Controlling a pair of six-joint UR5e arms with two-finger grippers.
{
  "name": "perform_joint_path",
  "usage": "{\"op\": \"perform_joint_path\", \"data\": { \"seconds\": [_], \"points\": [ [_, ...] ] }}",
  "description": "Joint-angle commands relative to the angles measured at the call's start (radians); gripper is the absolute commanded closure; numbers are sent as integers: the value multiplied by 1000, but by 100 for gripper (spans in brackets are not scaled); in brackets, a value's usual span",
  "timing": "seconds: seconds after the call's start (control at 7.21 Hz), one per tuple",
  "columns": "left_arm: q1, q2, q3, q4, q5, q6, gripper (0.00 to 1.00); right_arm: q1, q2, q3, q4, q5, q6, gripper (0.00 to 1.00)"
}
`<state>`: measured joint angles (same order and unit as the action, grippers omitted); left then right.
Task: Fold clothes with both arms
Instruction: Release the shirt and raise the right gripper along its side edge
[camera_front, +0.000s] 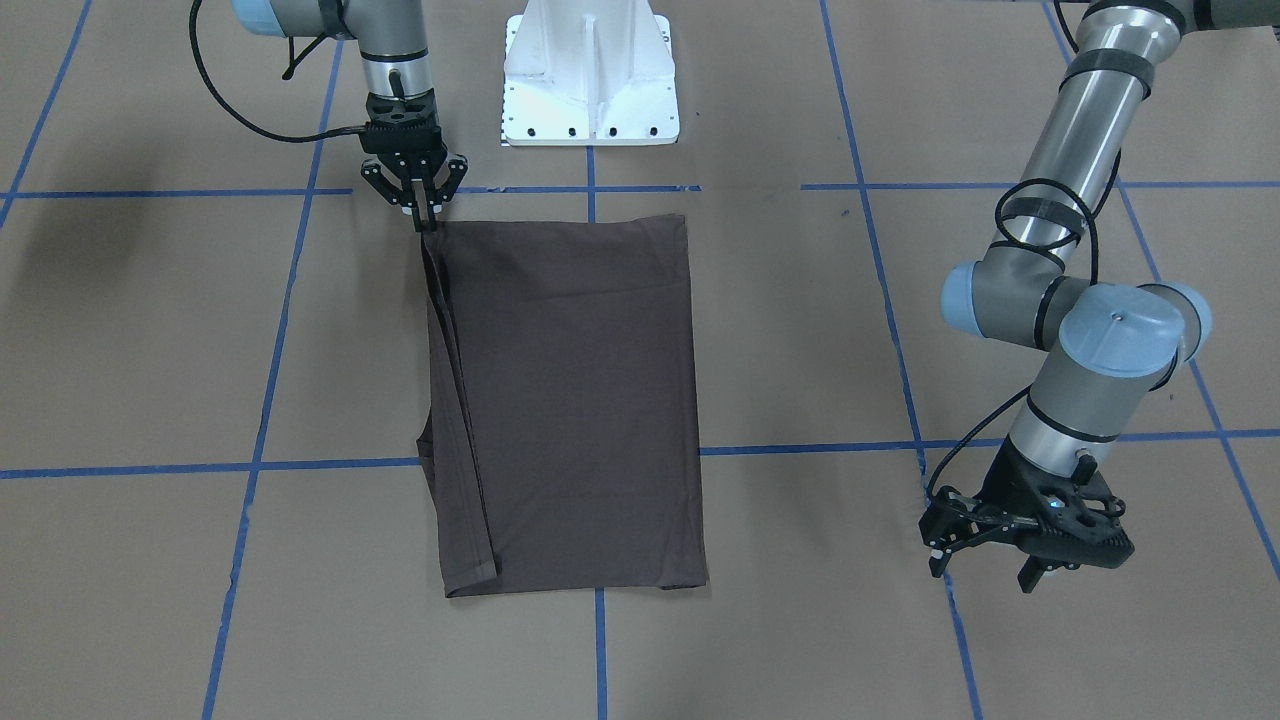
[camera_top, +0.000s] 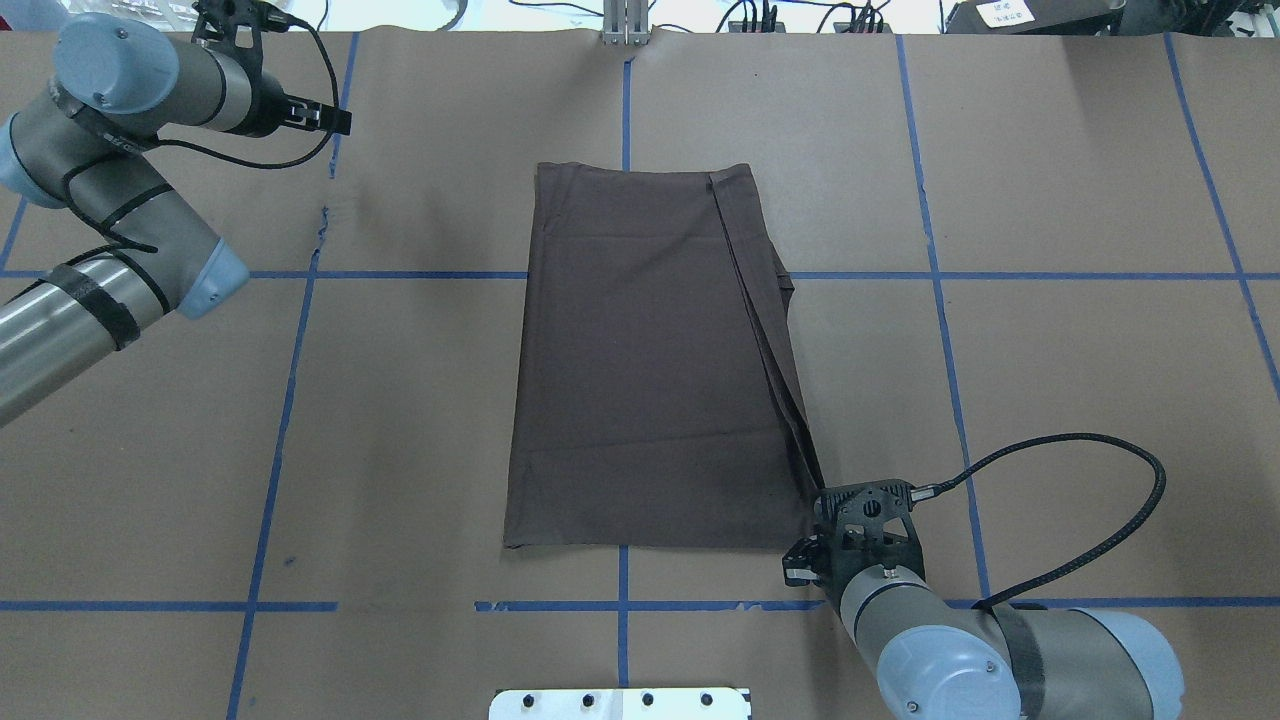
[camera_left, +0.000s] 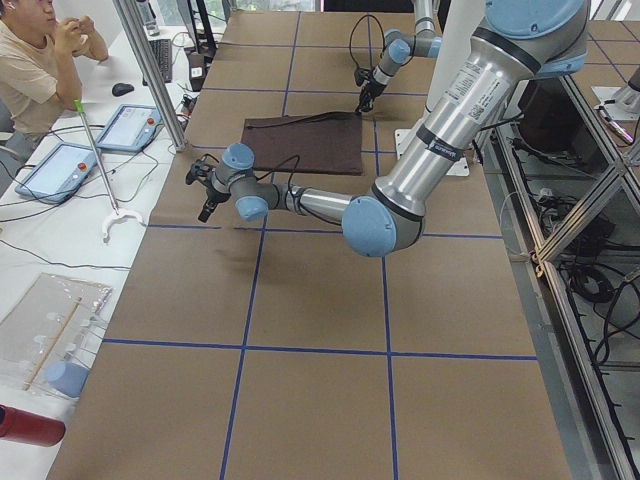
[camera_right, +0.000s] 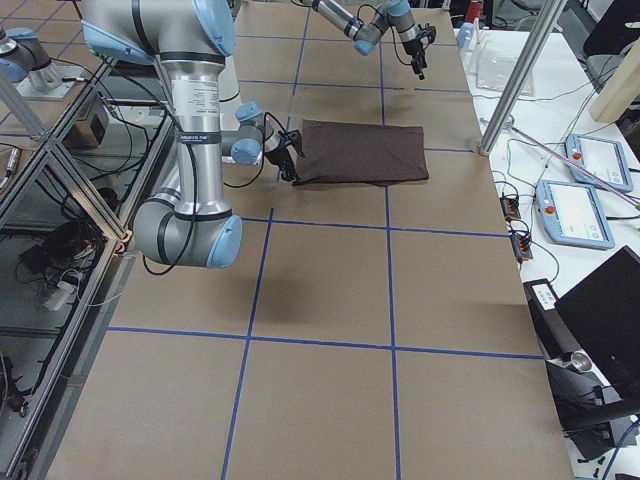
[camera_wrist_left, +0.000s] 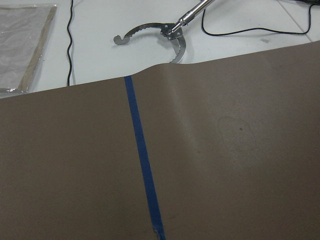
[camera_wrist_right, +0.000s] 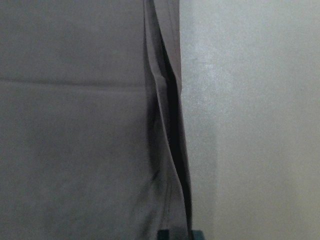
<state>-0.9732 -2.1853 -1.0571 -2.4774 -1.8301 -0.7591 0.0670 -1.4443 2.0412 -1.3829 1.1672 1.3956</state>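
Observation:
The dark brown-grey T-shirt (camera_front: 570, 400) lies folded into a tall rectangle in the middle of the table (camera_top: 650, 380). One long side is doubled into a narrow raised strip. My right gripper (camera_front: 427, 222) is opening at the shirt's corner nearest the robot at the end of that strip, low over the table (camera_top: 818, 492). The right wrist view looks along the pleated edge (camera_wrist_right: 165, 125). My left gripper (camera_front: 985, 572) is open and empty, hovering over bare paper far from the shirt, near the table's far edge (camera_top: 340, 120). The collar and logo are hidden.
The white pedestal base (camera_front: 590, 80) stands at the robot's side of the table. Blue tape lines (camera_top: 290, 400) grid the brown paper. Past the far edge lie a metal grabber tool (camera_wrist_left: 165, 32) and tablets; an operator (camera_left: 30, 60) sits there.

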Motion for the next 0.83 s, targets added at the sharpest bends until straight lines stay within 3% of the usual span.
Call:
{"op": "perform_joint_path", "data": {
  "seconds": [0.0, 0.28, 0.55, 0.69],
  "points": [
    [2, -1, -9, 2, -1, 0, 0, 20, -19, 19, 149, 32, -13, 0],
    [8, -1, -11, 0, -2, -2, 0, 162, 22, 8, 106, 174, -125, 0],
    [8, -1, -10, 2, -2, 0, 0, 281, 276, -85, -165, 296, -196, 0],
    [8, -1, -11, 2, -3, 0, 0, 316, 333, -126, -233, 327, -289, 0]
  ]
}}
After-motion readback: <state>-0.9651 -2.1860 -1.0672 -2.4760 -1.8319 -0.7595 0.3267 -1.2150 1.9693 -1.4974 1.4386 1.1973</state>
